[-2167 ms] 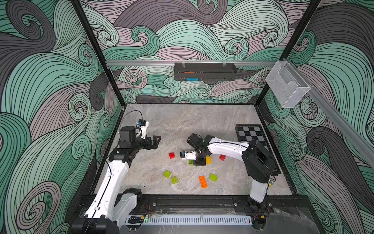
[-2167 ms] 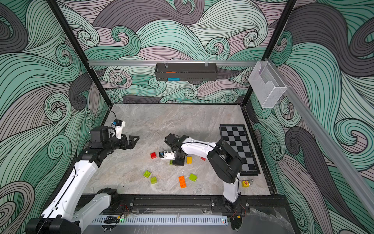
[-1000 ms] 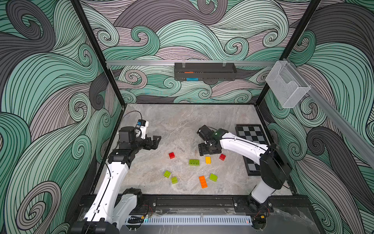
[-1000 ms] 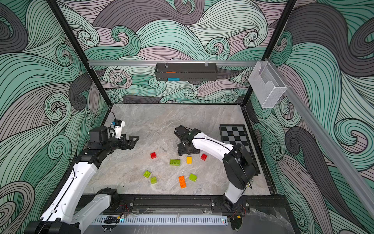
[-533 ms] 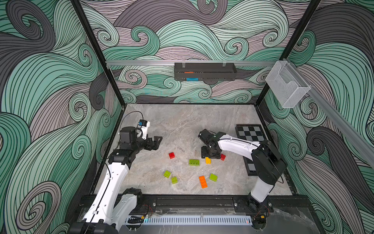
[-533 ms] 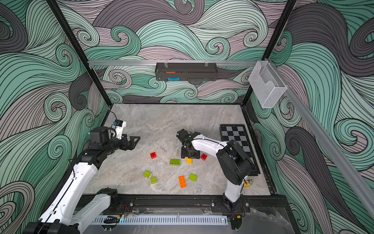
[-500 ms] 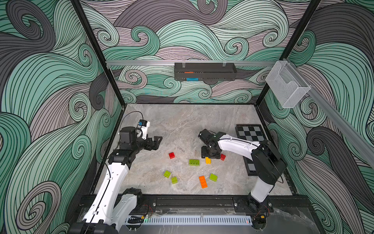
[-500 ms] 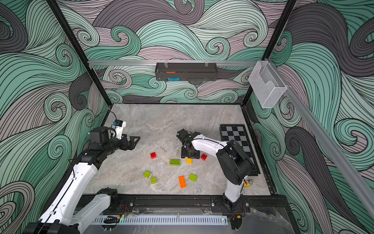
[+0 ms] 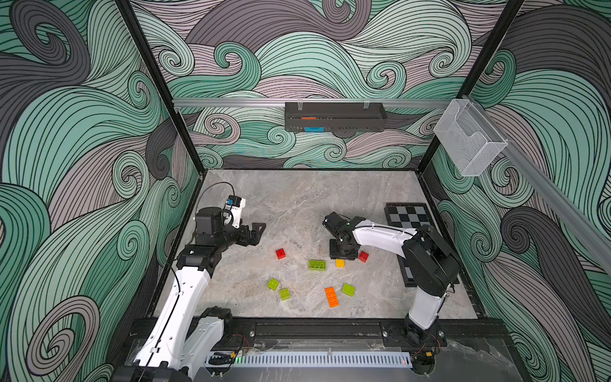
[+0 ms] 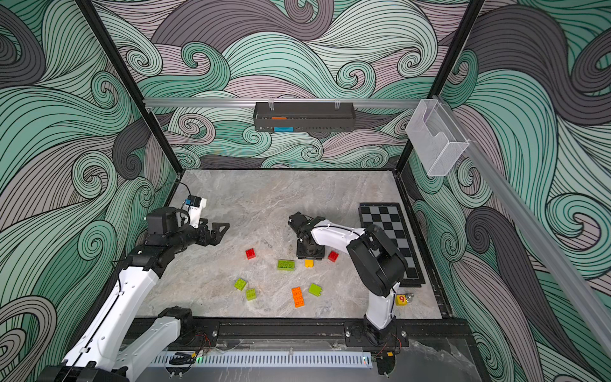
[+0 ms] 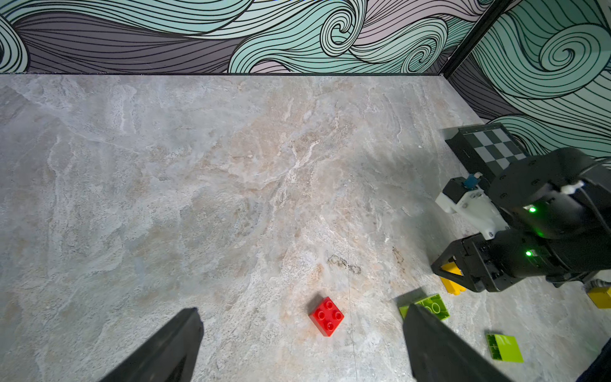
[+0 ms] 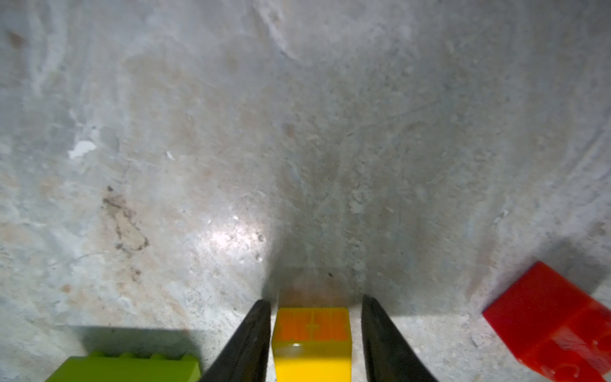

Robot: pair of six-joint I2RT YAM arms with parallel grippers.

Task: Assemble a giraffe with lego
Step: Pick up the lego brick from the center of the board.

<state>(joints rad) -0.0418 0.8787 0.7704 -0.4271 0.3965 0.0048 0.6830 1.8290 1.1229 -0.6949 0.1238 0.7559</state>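
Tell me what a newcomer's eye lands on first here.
The swirling teal-and-grey wave walls dominate everything. Next come the bright lego bricks, scattered loose over the near half of the marble table. Then the right gripper, down at the table with its jaws straddling the yellow brick, a red brick beside it.

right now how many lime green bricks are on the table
4. A long lime green brick lies beside the yellow brick; two small ones sit together near the front; another is beside the orange brick. None seems hidden.
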